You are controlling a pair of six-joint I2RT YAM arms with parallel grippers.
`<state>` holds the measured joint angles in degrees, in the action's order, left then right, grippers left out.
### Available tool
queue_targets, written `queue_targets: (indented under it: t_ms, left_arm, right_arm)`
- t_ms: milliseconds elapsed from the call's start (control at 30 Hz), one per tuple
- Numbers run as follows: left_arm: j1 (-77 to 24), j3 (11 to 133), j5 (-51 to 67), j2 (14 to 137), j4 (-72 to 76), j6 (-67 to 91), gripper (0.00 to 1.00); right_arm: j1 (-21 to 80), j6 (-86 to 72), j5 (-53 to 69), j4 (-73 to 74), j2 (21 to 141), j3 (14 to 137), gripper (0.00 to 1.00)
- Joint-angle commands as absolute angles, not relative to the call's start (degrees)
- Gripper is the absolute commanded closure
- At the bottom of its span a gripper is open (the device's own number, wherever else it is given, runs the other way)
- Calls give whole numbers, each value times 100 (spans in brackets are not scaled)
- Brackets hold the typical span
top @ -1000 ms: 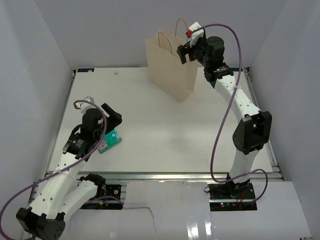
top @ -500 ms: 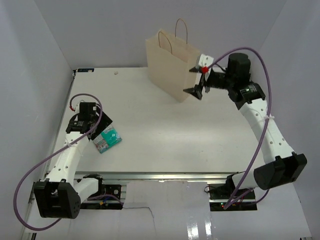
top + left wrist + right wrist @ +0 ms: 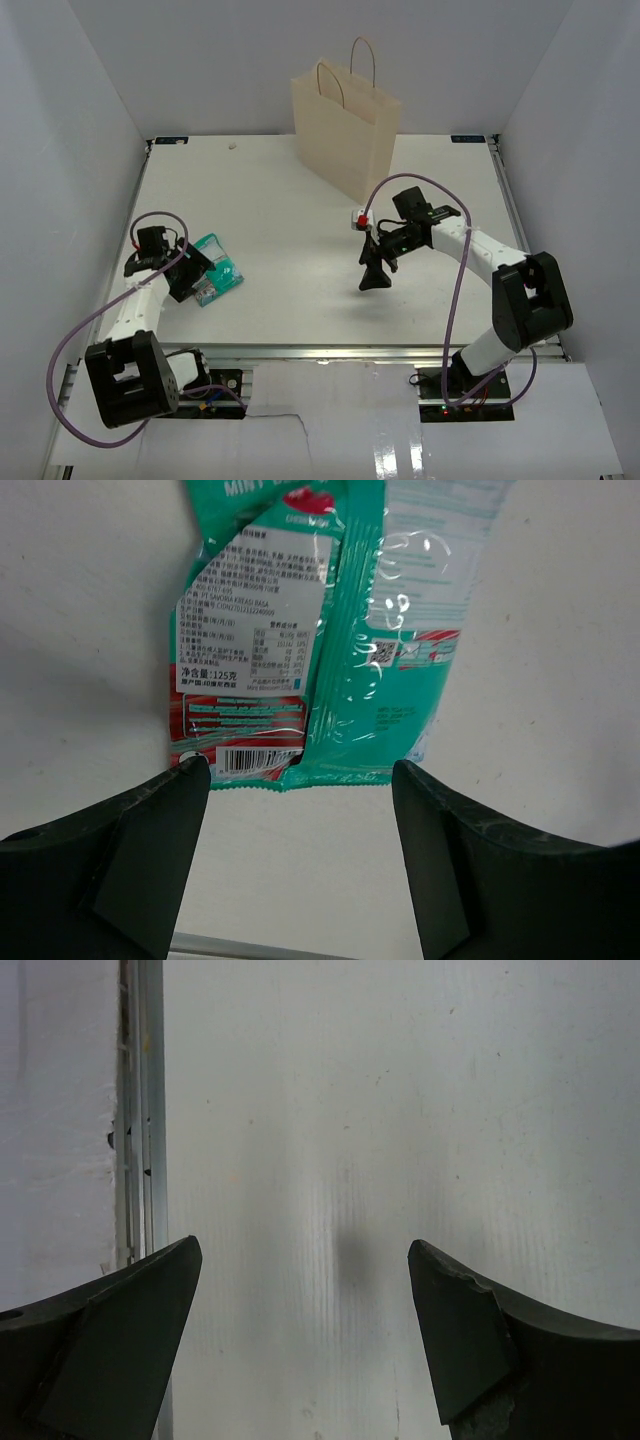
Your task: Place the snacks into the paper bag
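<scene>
The paper bag [image 3: 346,125] stands upright at the back of the table, cream-beige with two looped handles. A teal-and-white pack [image 3: 221,272] lies flat on the table at the left; in the left wrist view [image 3: 300,630] its back label and barcode face up. My left gripper [image 3: 190,282] is open and empty, low over the table, with the pack's near edge just ahead of its fingertips [image 3: 300,770]. My right gripper [image 3: 375,277] is open and empty, pointing down over bare table near the middle [image 3: 300,1250]. No other snacks are in view.
White walls close in the table on the left, back and right. A metal rail [image 3: 140,1110] runs along the table's edge in the right wrist view. A small speck [image 3: 233,145] lies at the back left.
My right arm has swung from the top of the paper bag down to the middle of the table. My left arm has drawn back to the left and lowered beside the teal pack.
</scene>
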<state>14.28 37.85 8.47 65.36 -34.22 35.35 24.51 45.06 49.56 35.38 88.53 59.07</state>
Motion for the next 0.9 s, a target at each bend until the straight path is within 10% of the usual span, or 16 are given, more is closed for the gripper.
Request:
queue_targets:
  t_ms: [0, 500, 867]
  left_arm:
    - [1529, 3630, 1274, 6573, -2989, 3419, 16]
    - [1749, 3911, 317, 7145, -3656, 3489, 14]
    - [1740, 3797, 729, 7884, -3085, 3314, 34]
  right_arm:
    - [2505, 4500, 5291, 3340, 9157, 6284, 10]
    - [2505, 4517, 5520, 3191, 9580, 6407, 10]
    - [2505, 4509, 5449, 3190, 9659, 6460, 10]
